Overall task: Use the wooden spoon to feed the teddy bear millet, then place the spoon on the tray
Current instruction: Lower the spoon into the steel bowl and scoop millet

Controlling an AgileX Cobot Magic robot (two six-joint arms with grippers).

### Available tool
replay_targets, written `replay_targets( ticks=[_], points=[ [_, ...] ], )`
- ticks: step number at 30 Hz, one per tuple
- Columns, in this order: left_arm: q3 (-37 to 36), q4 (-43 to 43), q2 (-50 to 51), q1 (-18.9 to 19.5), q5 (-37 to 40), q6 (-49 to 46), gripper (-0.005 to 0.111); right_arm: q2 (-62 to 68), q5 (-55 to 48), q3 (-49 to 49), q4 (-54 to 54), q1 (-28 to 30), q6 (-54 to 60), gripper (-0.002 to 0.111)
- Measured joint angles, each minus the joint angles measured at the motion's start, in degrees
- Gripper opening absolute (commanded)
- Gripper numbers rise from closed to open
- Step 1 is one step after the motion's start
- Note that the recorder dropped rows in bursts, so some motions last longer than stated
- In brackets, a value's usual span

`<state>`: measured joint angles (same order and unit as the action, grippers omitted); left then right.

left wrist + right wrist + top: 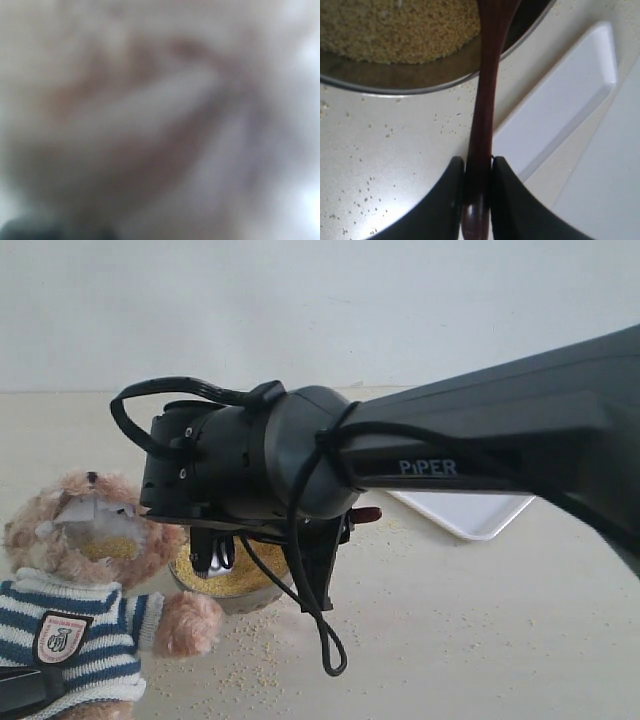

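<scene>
You had the right claw (477, 167) clamped on the spoon (487, 90) by its handle so its tip reached toward the millet (395, 25); the left claw's state I couldn't tell.

You've got a plain pale wall (300, 300) at the back, meeting a cream tabletop (480, 620) along a straight horizontal line in the upper part of the ext. view. Light's soft & even, w/ only faint shadows; tabletop looks smooth, slightly glossy.
</scene>
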<state>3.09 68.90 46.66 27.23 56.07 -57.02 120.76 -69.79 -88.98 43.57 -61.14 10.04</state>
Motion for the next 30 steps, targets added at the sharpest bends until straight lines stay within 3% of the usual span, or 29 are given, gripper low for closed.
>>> replay_targets(
  ticks=[30],
  points=[
    [0.0, 0.0, 0.0, 0.0, 0.0, 0.0, 0.005, -2.7, -0.1, 0.0, -13.0, 1.0, -0.1, 0.001]
  ],
)
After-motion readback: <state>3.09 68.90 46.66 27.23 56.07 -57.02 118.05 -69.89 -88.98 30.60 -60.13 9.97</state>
